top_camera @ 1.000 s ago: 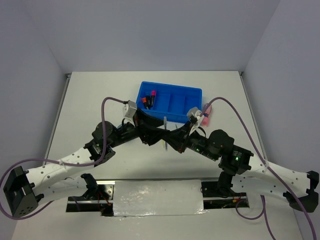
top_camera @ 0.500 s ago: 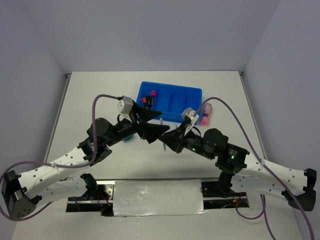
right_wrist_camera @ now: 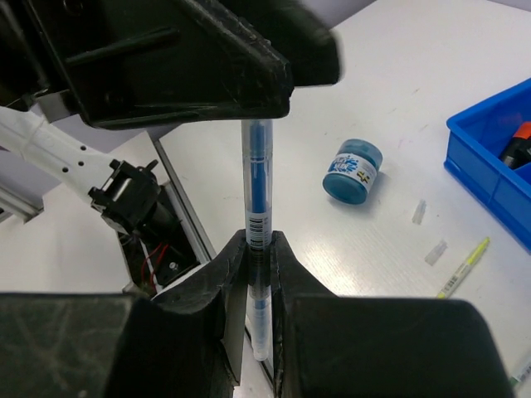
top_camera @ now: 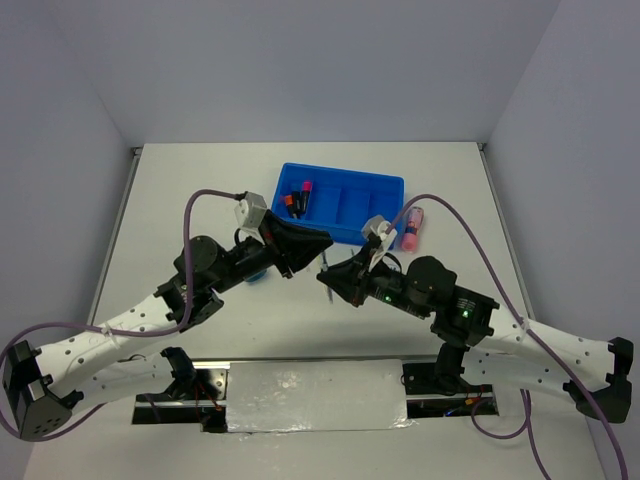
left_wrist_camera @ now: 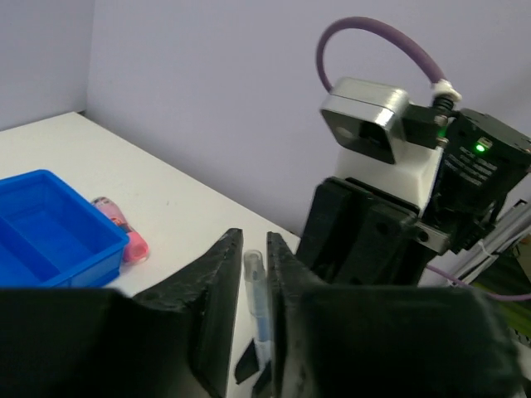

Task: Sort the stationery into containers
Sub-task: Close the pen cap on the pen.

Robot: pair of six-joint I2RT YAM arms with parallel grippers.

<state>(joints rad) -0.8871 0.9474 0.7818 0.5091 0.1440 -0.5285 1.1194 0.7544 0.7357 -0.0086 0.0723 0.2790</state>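
- White tabletop (top_camera: 170,200), pale lilac walls on three sides, and both arms are meeting over the middle of it.
- Right gripper (right_wrist_camera: 257,242) is clamped tight on the blue pen (right_wrist_camera: 256,166), fingers squeezed on the barrel, and the pen runs straight out between them.
- At the pen's other end, the left gripper (left_wrist_camera: 253,242) has its jaws narrowly apart on either side of the tip. Whether they actually pinch it, I cannot tell.
- So the blue pen hangs in the air between the two grippers, off the tabletop, near its centre.
- Tray (top_camera: 355,200) sits by the far edge, about midway along it.
- Highlighters (top_camera: 298,197) lie in its leftmost compartment, pink and orange caps showing.
- Pink tube (top_camera: 412,230) lies on the tabletop just beside the tray's right end, outside it.
- Roll (right_wrist_camera: 353,170) rests flat on the tabletop, off the tray's near-left corner, and from above it is partly under the left arm.
- Yellow pen (right_wrist_camera: 463,267) lies on the tabletop near the tray, with two small pale bits (right_wrist_camera: 419,211) close by.
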